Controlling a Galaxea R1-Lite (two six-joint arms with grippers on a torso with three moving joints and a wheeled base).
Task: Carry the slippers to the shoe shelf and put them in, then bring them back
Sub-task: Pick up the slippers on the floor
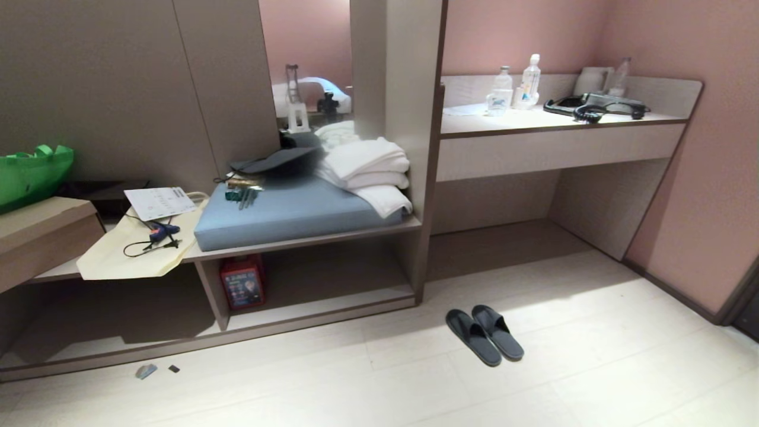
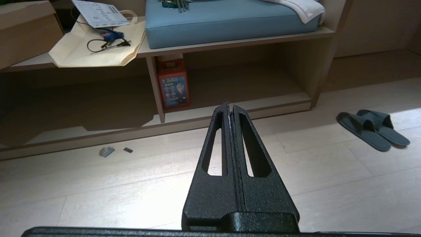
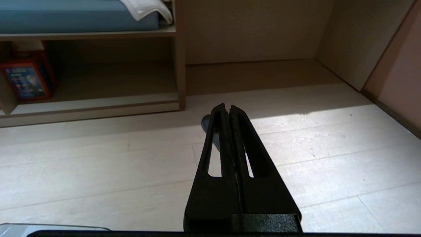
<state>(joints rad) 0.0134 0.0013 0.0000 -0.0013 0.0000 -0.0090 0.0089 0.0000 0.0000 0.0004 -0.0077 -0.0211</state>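
Observation:
A pair of dark grey slippers [image 1: 483,335] lies side by side on the pale floor, in front of and a little right of the shoe shelf [image 1: 320,308]. The shelf is a low open cubby split by an upright divider [image 1: 212,292]. Neither arm shows in the head view. My left gripper [image 2: 229,106] hangs shut and empty above the floor, pointing at the shelf [image 2: 236,108], with the slippers [image 2: 373,130] off to its side. My right gripper [image 3: 227,107] is also shut and empty. It hides most of the slippers [image 3: 206,123]; only one end shows beside its fingers.
A red box [image 1: 242,283] stands inside the cubby beside the divider. Above it lie a blue cushion [image 1: 290,210], folded white towels [image 1: 370,169] and a cream bag [image 1: 130,249]. A desk counter [image 1: 557,142] with bottles is at the right. Small scraps [image 1: 146,371] lie on the floor.

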